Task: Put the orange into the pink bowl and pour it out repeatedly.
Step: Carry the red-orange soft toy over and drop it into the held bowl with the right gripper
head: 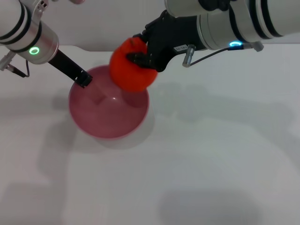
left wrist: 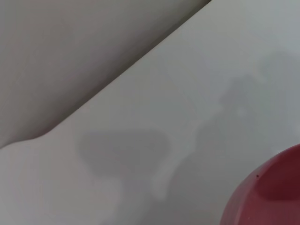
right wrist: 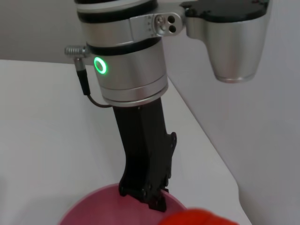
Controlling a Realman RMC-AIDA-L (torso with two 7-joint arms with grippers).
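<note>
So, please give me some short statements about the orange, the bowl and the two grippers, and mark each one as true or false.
1. The right gripper holds the orange above the rim of the pink bowl. True.
2. The orange lies on the bottom of the bowl. False: it is in the air, clamped in the fingers, and the bowl is empty.
3. The left gripper is at the bowl's rim. True: its fingers grip the far left edge.
4. The bowl is turned upside down. False: it stands with its opening up on the white table.
5. The left gripper holds the orange. False: the right one does.
</note>
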